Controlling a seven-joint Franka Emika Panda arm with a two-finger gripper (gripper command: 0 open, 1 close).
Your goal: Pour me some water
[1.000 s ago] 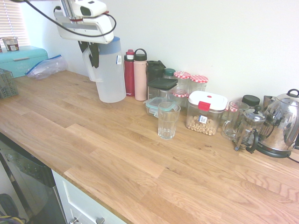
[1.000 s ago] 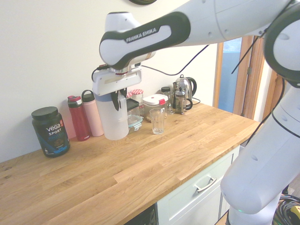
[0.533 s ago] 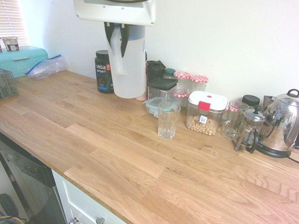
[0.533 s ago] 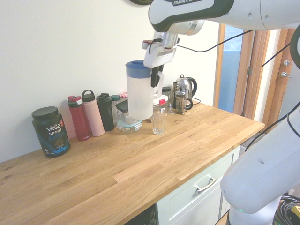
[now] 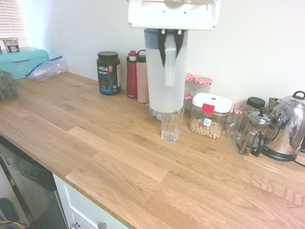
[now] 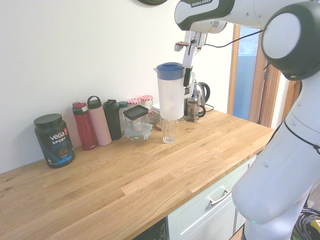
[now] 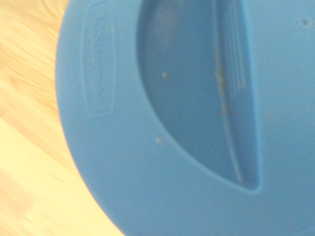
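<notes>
A tall translucent white pitcher (image 5: 164, 81) with a blue lid (image 6: 170, 66) hangs upright in the air, its base just above and slightly behind a clear empty glass (image 5: 171, 125) on the wooden counter (image 5: 95, 143). My gripper (image 5: 170, 47) comes down from above and is shut on the pitcher's handle (image 6: 189, 91). In the second exterior view the pitcher (image 6: 171, 100) sits directly over the glass (image 6: 169, 131). The wrist view is filled by the blue lid (image 7: 197, 123) with a strip of counter beside it.
Along the wall stand a Vega Sport tub (image 5: 108, 73), a red bottle (image 5: 132, 75), a pink bottle (image 5: 142, 78), jars, a red-and-white-lidded container (image 5: 209, 115), a French press (image 5: 255, 131) and a kettle (image 5: 288, 126). A teal box (image 5: 21, 61) sits far left.
The arm has carried the pitcher to the right along the counter, from in front of the bottles to a spot over the glass. The glass has not moved.
</notes>
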